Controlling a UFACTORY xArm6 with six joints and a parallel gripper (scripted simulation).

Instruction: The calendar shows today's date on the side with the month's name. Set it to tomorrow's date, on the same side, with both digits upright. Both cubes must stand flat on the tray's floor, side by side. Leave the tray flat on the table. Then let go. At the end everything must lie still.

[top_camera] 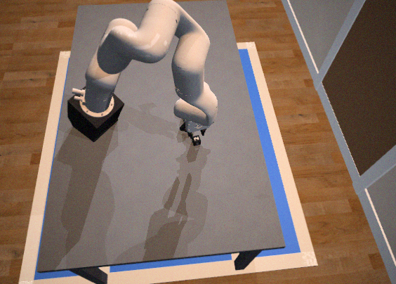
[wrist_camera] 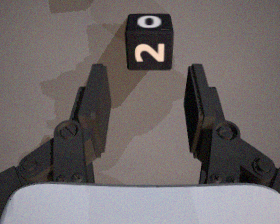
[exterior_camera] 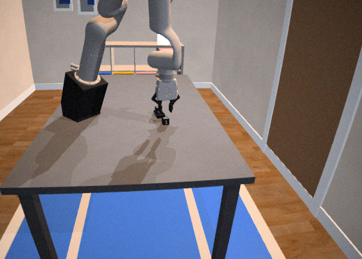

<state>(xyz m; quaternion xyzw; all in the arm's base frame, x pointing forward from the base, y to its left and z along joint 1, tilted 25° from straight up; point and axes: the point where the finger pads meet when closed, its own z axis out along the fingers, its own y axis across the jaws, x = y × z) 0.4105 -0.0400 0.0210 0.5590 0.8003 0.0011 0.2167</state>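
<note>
The small black cube with white digits (wrist_camera: pixel 148 40) carries the only readable writing: in the wrist view the face turned toward the camera reads "2" and the face next to it, further from the camera, reads "0". In the exterior view a pale mark shows on the cube's (exterior_camera: pixel 165 120) near face, but it is too small to read with any confidence. The cube (top_camera: pixel 196 140) is matte black with square edges and sits flat on the grey rectangular table top (top_camera: pixel 140 197), roughly at the table's middle and closer to its right long edge than its left.

The black two-fingered gripper (wrist_camera: pixel 149 106) on the white jointed arm (top_camera: pixel 154 39) points down at the table just beside the cube. Its fingers stand partly apart with nothing between them; the cube lies just beyond the fingertips, in line with the gap and touching neither finger. In the exterior view the gripper (exterior_camera: pixel 164 109) hangs low, its tips close above the surface.

The arm's black box-shaped pedestal (top_camera: pixel 105 121) stands near the table's left edge, well apart from the cube. Broad grey surface lies around the cube on most sides, but in the exterior view another small black object stands close behind it, to the left. The table stands on a blue floor mat with a cream border (top_camera: pixel 281 197).
</note>
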